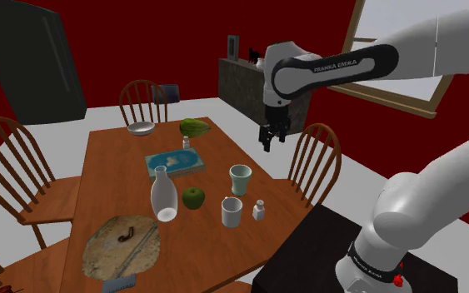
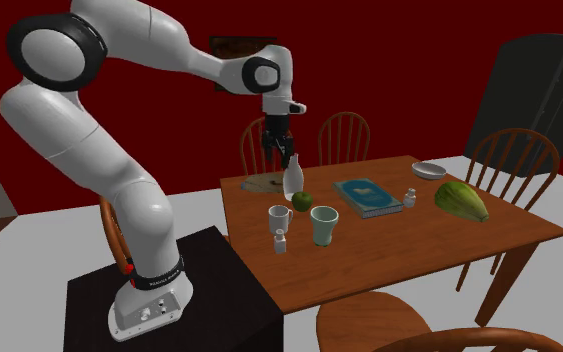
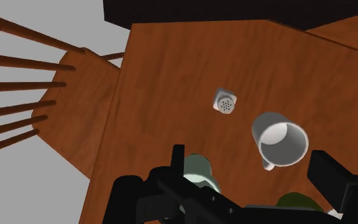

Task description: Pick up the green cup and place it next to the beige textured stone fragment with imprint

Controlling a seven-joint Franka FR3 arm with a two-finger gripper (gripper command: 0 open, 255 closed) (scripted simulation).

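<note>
The white Franka arm (image 1: 407, 208) rises from its base in a tall bend, folds over at a dark shoulder joint and reaches out nearly level, its forearm (image 1: 341, 68) lettered FRANKA EMIKA. At the far end the wrist (image 2: 265, 76) turns straight down. Below it the all-black gripper (image 1: 272, 143) hangs in the air, pointing downward. In the wrist view its two fingers (image 3: 327, 175) stand well apart and clasp nothing between them.

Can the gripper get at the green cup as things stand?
Probably yes: the gripper hangs above the table, jaws open, with nothing between it and the upright green cup. The white mug and small shaker stand apart from the cup.
</note>
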